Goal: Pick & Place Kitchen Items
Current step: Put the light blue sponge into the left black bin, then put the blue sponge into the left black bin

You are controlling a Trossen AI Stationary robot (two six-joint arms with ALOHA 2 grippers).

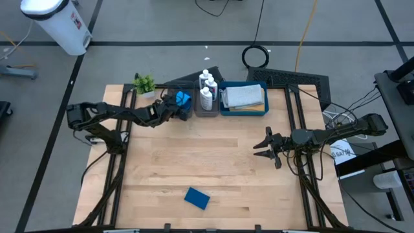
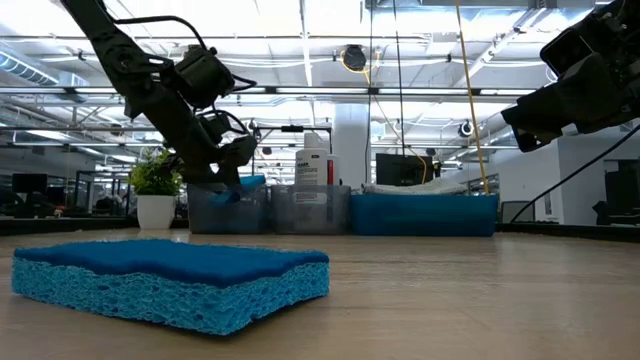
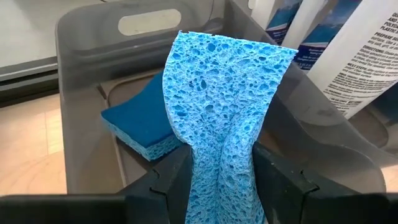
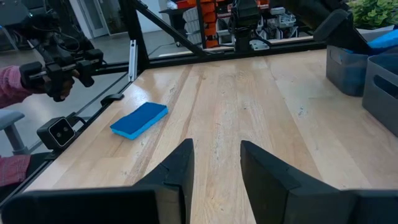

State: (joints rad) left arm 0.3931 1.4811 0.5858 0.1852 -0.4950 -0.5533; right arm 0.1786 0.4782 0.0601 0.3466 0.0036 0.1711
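Observation:
My left gripper [image 1: 176,103] is shut on a light-blue sponge [image 3: 224,87] over a small grey tray [image 3: 81,74] at the table's far side. A second sponge [image 3: 134,124] with a dark-blue top lies flat on that tray's floor. White bottles with blue labels [image 1: 207,87] stand in the neighbouring grey tray. A further blue sponge [image 1: 197,198] lies flat on the table near its front edge; it also shows in the right wrist view [image 4: 140,119]. My right gripper [image 1: 262,146] is open and empty above the table's right half. My left gripper pinches the light-blue sponge by one end [image 3: 217,168] between its two fingers [image 3: 177,171]; the sponge is squeezed narrow there. The fingers come from the table's left, slanting down. The sponge's free end [image 3: 236,56] sticks out past the fingertips, clear of the tray's floor.
A blue tray [image 1: 224,110] holding a folded grey cloth [image 1: 244,97] stands right of the bottles. A small potted plant [image 1: 145,84] stands at the far left. A person's hand in a pink sleeve [image 4: 12,81] shows beyond the table's edge. Bare wood lies mid-table.

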